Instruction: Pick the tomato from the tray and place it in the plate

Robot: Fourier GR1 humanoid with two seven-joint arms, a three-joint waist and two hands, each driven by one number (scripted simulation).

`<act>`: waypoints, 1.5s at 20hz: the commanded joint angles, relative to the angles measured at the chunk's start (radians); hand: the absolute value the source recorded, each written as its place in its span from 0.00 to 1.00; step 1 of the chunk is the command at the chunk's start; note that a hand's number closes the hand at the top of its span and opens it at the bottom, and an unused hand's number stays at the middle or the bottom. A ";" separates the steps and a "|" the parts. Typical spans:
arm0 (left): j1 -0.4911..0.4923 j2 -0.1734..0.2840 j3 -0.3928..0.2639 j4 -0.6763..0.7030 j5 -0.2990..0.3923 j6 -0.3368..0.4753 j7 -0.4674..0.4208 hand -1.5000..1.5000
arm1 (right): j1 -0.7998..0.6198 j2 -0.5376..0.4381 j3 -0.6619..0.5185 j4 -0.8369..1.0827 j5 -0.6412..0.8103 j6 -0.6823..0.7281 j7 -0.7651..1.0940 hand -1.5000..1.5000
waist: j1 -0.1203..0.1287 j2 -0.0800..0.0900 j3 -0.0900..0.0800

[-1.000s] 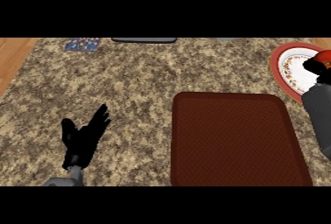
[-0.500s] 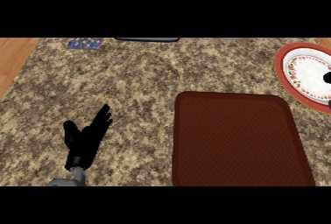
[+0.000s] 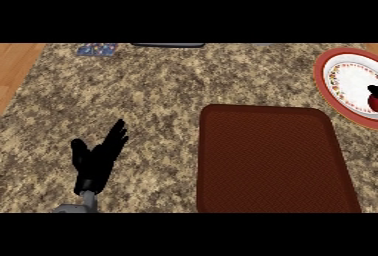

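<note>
Tomato [image 3: 373, 103] sat on the red-rimmed plate [image 3: 325, 82] at the view's right edge, the brown tray [image 3: 269, 160] bare, so the job looked all but done — right hand [image 3: 372, 90] barely showing, grip unclear — left hand [image 3: 96, 157] resting open on the counter [image 3: 148, 90]

**Where things lie on the desk**

The tray [image 3: 269, 159] sits at the near right of the desk [image 3: 162, 85]. The plate [image 3: 353, 82] lies behind it at the right edge, apart from it, with the tomato [image 3: 373, 102] on its right part. The left hand [image 3: 97, 157] rests left of the tray. A small packet [image 3: 97, 49] lies far back left.
</note>
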State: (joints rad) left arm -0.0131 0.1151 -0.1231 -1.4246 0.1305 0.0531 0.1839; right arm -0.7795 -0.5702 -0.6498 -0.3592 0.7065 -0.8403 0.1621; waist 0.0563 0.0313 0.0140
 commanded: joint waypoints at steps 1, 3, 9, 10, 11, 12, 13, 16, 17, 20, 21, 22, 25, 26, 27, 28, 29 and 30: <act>-0.011 -0.005 0.002 -0.003 0.006 0.010 0.045 0.50 | 0.025 0.034 -0.089 -0.081 -0.135 -0.007 -0.213 0.00 | -0.015 -0.006 -0.001; 0.004 0.002 -0.001 0.005 0.002 -0.004 0.020 0.50 | 0.014 0.023 -0.136 -0.108 -0.194 -0.012 -0.269 0.00 | -0.011 -0.005 -0.002; 0.006 -0.009 0.002 0.019 -0.011 0.014 0.012 0.50 | 0.081 0.028 -0.282 -0.109 -0.393 0.084 -0.488 0.00 | -0.024 -0.012 -0.007; 0.030 -0.008 -0.003 -0.044 -0.004 0.023 0.045 0.50 | 0.101 0.114 -0.296 -0.126 -0.425 0.057 -0.565 0.00 | -0.019 -0.017 -0.007; -0.010 -0.006 0.005 -0.022 -0.010 0.033 0.070 0.50 | 0.078 0.020 -0.304 -0.086 -0.446 0.181 -0.515 0.00 | -0.028 -0.017 -0.008; -0.002 0.006 0.027 -0.006 0.009 0.011 0.044 0.50 | 0.110 0.036 -0.327 -0.098 -0.481 0.212 -0.591 0.00 | -0.029 -0.016 -0.008; 0.023 -0.011 -0.005 -0.026 -0.029 0.042 0.050 0.50 | 0.127 0.057 -0.320 -0.085 -0.492 0.245 -0.619 0.00 | -0.033 -0.021 -0.010; 0.040 0.003 0.025 0.038 -0.001 -0.001 -0.004 0.50 | 0.180 0.044 -0.335 -0.047 -0.536 0.360 -0.703 0.00 | -0.036 -0.021 -0.011; -0.016 -0.009 0.013 0.013 -0.018 0.020 0.035 0.50 | 0.160 -0.006 -0.305 -0.008 -0.518 0.397 -0.665 0.00 | -0.037 -0.022 -0.011; 0.066 -0.007 0.017 0.024 -0.016 0.000 -0.014 0.50 | 0.248 0.100 -0.260 -0.123 -0.548 0.425 -0.668 0.00 | -0.059 -0.034 -0.015; 0.044 -0.016 0.011 -0.019 -0.022 0.021 0.028 0.50 | 0.259 0.104 -0.258 -0.094 -0.560 0.439 -0.718 0.00 | -0.053 -0.031 -0.014; 0.047 0.019 0.037 -0.056 -0.015 0.015 0.060 0.50 | 0.286 0.075 -0.241 -0.110 -0.563 0.467 -0.692 0.00 | -0.054 -0.032 -0.014; 0.039 0.016 0.046 -0.041 0.000 -0.004 0.079 0.50 | 0.312 0.157 -0.146 -0.220 -0.525 0.391 -0.600 0.00 | -0.059 -0.034 -0.015; 0.052 0.001 0.027 -0.066 -0.025 0.020 0.071 0.50 | 0.354 0.163 -0.136 -0.238 -0.528 0.414 -0.601 0.00 | -0.060 -0.035 -0.015; 0.110 0.046 0.062 -0.090 -0.005 -0.018 0.020 0.50 | 0.376 0.179 -0.135 -0.253 -0.532 0.400 -0.599 0.00 | -0.057 -0.035 -0.015; 0.105 0.014 0.047 -0.054 -0.005 -0.012 0.023 0.50 | 0.428 0.235 -0.110 -0.353 -0.538 0.405 -0.579 0.00 | -0.066 -0.037 -0.016; 0.018 0.011 0.058 -0.022 -0.003 -0.004 0.086 0.50 | 0.428 0.207 -0.069 -0.403 -0.526 0.423 -0.499 0.00 | -0.066 -0.035 -0.015; 0.071 -0.027 0.006 -0.066 -0.048 0.030 0.064 0.50 | 0.449 0.253 -0.053 -0.444 -0.526 0.376 -0.502 0.00 | -0.062 -0.035 -0.015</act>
State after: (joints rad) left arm 0.0450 0.1206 -0.0854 -1.4703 0.1152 0.0579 0.2357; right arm -0.4038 -0.3865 -0.7768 -0.6609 0.1749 -0.4366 -0.4091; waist -0.0040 -0.0030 -0.0005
